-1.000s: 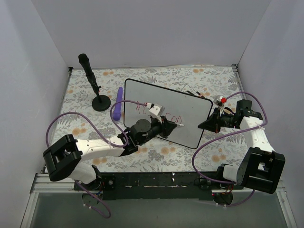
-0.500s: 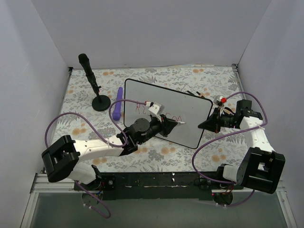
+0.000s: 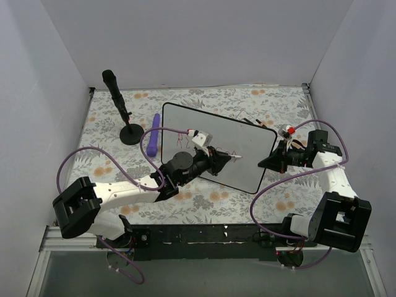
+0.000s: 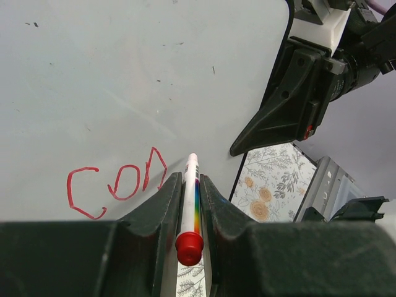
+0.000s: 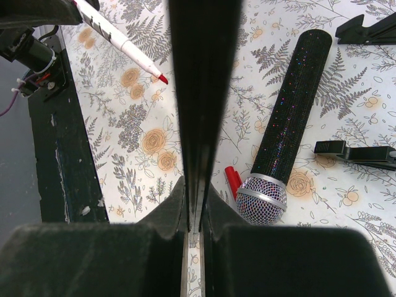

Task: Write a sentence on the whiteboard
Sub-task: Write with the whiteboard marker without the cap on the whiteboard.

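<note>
- Whiteboard point(image 3: 250, 145) is held up at a tilt over the middle of the floral tabletop point(image 3: 105, 117), its long axis running left to right with the right end a little nearer.
- Nearest the bases, the left arm reaches in from the near left. Its claw point(image 4: 189, 178) is closed on a marker point(image 4: 191, 207), red butt end toward the wrist and tip pointing right along the board.
- Just left of that tip, the sentence point(image 4: 117, 182) reads "con" in red. More red letters further left are partly hidden by the arm.
- Whether the tip touches the board cannot be told.
- Bare white lies right of the tip, between it and the right claw point(image 3: 262, 164), which is clamped on the board's right rim and probably steadies it.
- By this layout the next letter goes rightward. The left arm is the one placed to write it, and space narrows toward the right claw.
- Far left, a dark microphone stand point(image 3: 131, 133) sits well apart from the board.
</note>
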